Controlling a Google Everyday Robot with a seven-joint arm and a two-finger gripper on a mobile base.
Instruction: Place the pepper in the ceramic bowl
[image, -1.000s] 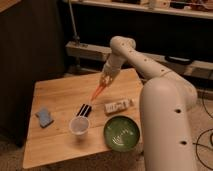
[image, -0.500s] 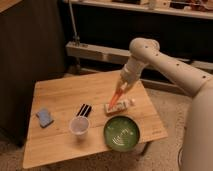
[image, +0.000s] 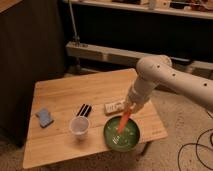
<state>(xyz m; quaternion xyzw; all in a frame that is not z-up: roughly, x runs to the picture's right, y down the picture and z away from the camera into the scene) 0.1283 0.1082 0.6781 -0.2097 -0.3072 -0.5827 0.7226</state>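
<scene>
The orange-red pepper (image: 123, 122) hangs tip-down, slanting over the green ceramic bowl (image: 131, 140), its lower end above the bowl's inside. My gripper (image: 130, 108) is at the pepper's upper end, above the bowl's far rim, and is shut on it. The bowl sits on the wooden table (image: 60, 100) near the front right edge.
A translucent plastic cup (image: 79, 126) stands left of the bowl. A black striped flat block (image: 84, 110) lies behind the cup. A white packet (image: 114, 106) lies behind the bowl. A blue sponge-like pad (image: 44, 117) sits at the table's left. Cables lie on the floor at right.
My arm has carried the pepper right and toward the front, from over the table's middle to over the bowl. The pepper's tip now is over the bowl.
</scene>
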